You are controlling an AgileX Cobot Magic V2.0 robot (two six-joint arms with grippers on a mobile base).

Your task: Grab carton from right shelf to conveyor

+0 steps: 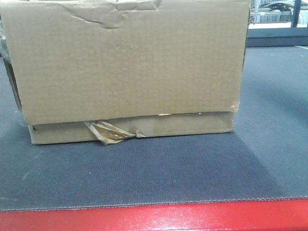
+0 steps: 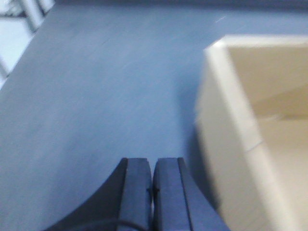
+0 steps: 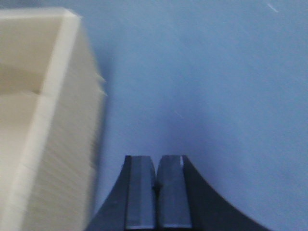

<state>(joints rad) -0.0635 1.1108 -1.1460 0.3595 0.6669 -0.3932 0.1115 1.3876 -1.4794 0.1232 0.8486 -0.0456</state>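
Observation:
The brown carton [image 1: 130, 67] rests on the dark grey conveyor [image 1: 159, 173] belt, close in front of the front camera, its top edge dented and a ragged tape strip [image 1: 108, 132] hanging at its lower flap. In the left wrist view the carton [image 2: 260, 134] stands just right of my left gripper [image 2: 152, 166], which is shut with nothing in it and apart from the box. In the right wrist view the carton [image 3: 43, 120] lies left of my right gripper [image 3: 156, 163], also shut and empty. The shelf is out of view.
The belt's glossy red border [image 1: 154, 217] runs along the near edge. Beyond the belt at the back right stands a blue-grey frame with metal parts [image 1: 279, 19]. Pale metal bars [image 2: 29, 14] show past the belt's far left corner.

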